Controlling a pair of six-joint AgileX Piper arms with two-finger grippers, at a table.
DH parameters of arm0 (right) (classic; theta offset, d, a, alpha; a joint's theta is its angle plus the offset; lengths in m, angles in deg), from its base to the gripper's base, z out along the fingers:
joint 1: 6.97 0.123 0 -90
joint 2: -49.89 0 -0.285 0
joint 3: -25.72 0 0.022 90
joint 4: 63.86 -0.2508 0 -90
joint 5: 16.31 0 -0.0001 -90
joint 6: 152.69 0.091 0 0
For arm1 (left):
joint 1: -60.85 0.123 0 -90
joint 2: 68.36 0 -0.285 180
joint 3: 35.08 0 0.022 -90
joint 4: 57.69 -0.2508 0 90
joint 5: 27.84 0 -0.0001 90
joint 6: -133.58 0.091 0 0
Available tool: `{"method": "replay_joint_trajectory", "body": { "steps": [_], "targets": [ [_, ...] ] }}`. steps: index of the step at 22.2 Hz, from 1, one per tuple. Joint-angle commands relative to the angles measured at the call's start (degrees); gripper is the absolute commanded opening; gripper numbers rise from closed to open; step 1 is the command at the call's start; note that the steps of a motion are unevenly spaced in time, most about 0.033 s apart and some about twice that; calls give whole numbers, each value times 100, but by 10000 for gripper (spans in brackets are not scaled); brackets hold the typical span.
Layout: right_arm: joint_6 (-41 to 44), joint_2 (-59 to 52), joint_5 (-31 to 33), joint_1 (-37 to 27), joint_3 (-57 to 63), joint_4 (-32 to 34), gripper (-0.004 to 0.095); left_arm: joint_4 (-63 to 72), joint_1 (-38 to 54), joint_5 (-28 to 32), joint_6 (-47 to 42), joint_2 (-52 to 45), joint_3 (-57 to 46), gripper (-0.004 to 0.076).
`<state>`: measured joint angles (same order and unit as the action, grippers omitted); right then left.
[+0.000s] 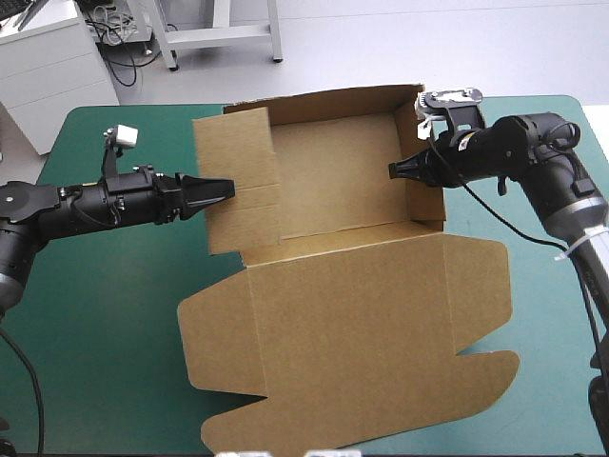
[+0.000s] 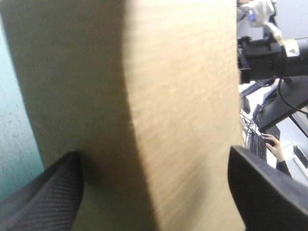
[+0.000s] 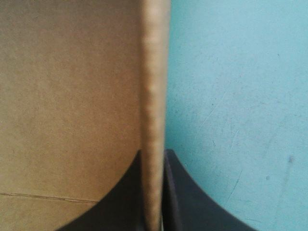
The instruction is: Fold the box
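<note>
The box (image 1: 343, 286) sits mid-counter (image 1: 105, 324), its walls raised at the far half and its lid flat toward me. My right claw (image 1: 396, 169) pinches the right wall. My left claw (image 1: 221, 188) is spread wide around the left wall.

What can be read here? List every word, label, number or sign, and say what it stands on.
No text can be read in any view.
Box: plain brown board, no print or label showing.
Yellow sticker on the right arm, seen in the left wrist view: too small and blurred to read.
</note>
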<state>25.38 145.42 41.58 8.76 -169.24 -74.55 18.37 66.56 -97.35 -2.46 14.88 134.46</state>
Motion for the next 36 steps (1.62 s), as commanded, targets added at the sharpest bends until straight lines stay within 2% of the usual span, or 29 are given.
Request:
{"method": "replay_joint_trajectory", "body": {
  "steps": [1,5,12,19,21,25,31,33,35,36],
  "targets": [
    [34,-212,-197,-34,-141,-141,-8,609,-118,-395,-23,-179,189,586],
    [130,-212,-125,-10,-141,-115,-8,378,-167,-241,-312,-179,189,586],
    [277,-223,-192,86,-141,-27,-7,-1521,-1018,894,-1713,-200,654,586],
    [974,-223,-433,720,-141,901,-7,-3620,-2118,2059,-3645,-200,932,586],
    [1361,-223,-446,1021,-141,1416,-7,-4416,-2480,2382,-4437,-200,932,586],
    [1810,-231,-435,1393,-233,2079,-8,-5906,-2941,2667,-5696,-200,932,586],
    [1881,-277,-225,1527,-739,2110,-7,-6207,-2967,2922,-6110,-200,932,584],
    [1913,-277,-171,1527,-763,2110,-7,-6256,-2967,2991,-6110,-177,932,560],
    [1918,-277,-126,1527,-763,2110,-7,-6372,-2967,2991,-6086,-165,932,507],
    [1918,-277,-113,1527,-763,2110,-7,-6376,-2967,3037,-6026,-165,932,421]
  ]
}}
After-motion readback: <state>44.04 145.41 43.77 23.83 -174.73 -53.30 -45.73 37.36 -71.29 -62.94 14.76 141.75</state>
